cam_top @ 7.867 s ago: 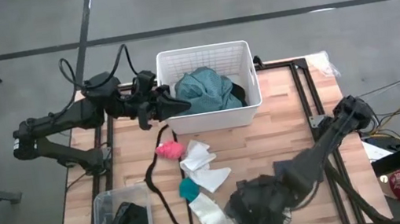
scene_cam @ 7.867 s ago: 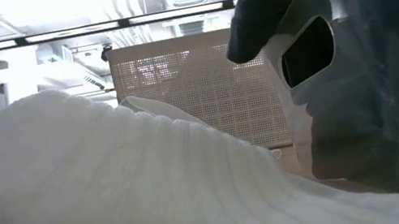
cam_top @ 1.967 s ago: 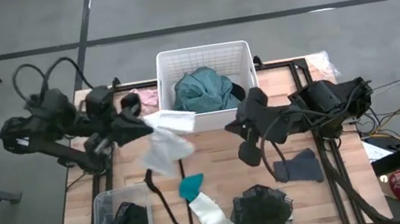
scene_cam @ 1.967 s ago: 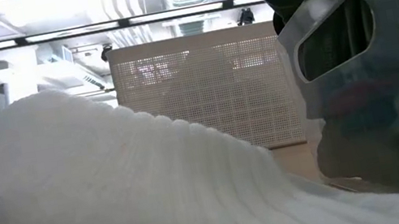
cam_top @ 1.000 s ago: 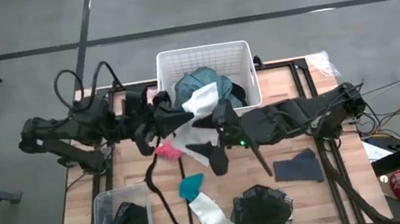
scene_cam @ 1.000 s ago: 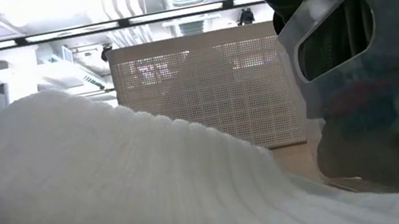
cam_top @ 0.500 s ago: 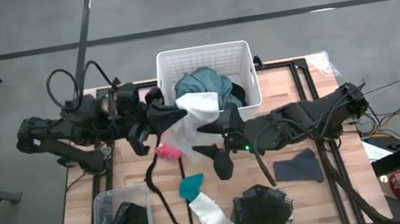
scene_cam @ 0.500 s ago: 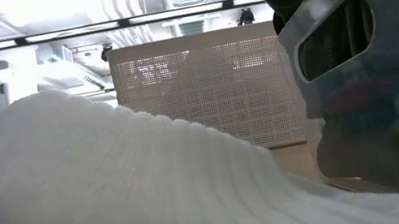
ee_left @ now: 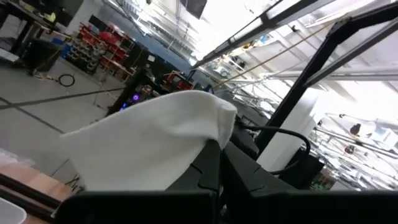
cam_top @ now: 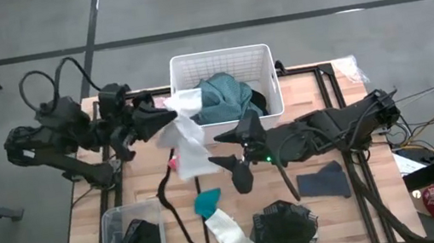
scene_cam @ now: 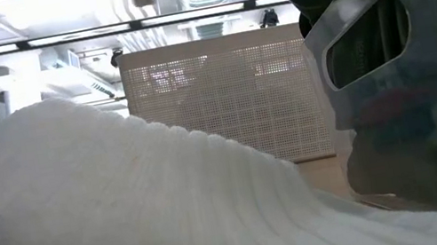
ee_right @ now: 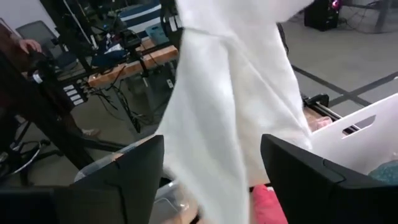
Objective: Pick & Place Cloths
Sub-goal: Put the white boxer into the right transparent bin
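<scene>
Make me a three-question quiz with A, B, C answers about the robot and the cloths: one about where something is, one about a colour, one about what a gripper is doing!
1. Where is the big teal garment?
A. In the white basket
B. In the clear bin
C. On the floor

2. What colour is the cloth hanging from the left gripper?
A. Black
B. White
C. Pink

3. What are the right gripper's fingers doing?
A. Squeezing the dark grey cloth
B. Shut on nothing
C. Standing open around the hanging cloth

Answers:
1. A, the high view shows teal fabric filling the basket.
2. B, it looks white in the high view and both wrist views.
3. C, the right wrist view shows the white cloth hanging between two spread fingers.
</scene>
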Robot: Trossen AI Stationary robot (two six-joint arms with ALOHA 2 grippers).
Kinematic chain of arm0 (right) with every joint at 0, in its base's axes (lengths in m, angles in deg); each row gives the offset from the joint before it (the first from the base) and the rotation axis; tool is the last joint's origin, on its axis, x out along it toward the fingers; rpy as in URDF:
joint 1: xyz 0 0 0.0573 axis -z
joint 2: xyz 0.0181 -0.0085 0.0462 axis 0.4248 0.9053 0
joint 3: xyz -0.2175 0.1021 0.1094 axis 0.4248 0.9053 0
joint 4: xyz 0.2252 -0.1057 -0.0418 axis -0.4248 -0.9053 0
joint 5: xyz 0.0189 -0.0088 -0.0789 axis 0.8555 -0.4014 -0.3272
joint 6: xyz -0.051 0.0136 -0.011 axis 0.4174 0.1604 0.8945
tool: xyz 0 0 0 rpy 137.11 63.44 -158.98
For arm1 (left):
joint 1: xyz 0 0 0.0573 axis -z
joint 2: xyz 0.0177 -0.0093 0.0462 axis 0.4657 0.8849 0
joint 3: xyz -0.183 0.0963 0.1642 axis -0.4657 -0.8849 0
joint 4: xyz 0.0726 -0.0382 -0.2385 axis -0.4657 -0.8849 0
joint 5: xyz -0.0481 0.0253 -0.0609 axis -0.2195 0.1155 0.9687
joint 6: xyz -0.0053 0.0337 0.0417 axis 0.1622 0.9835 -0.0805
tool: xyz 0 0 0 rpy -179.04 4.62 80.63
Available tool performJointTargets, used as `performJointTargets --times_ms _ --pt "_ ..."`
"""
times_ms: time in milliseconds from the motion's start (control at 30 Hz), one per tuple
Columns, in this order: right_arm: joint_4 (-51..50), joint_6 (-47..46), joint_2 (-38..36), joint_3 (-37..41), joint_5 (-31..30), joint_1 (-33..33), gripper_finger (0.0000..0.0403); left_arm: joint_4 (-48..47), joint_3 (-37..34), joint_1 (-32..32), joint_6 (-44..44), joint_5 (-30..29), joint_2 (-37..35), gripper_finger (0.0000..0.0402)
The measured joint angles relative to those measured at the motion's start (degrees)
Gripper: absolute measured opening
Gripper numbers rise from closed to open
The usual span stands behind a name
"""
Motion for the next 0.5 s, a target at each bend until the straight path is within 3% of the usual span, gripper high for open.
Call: performJointTargets --times_ms 500 --pt "7.2 3.2 1.1 0.3 -0.2 3.1 0.0337 9.5 0.0 0.2 -6.2 8.6 6.9 0.0005"
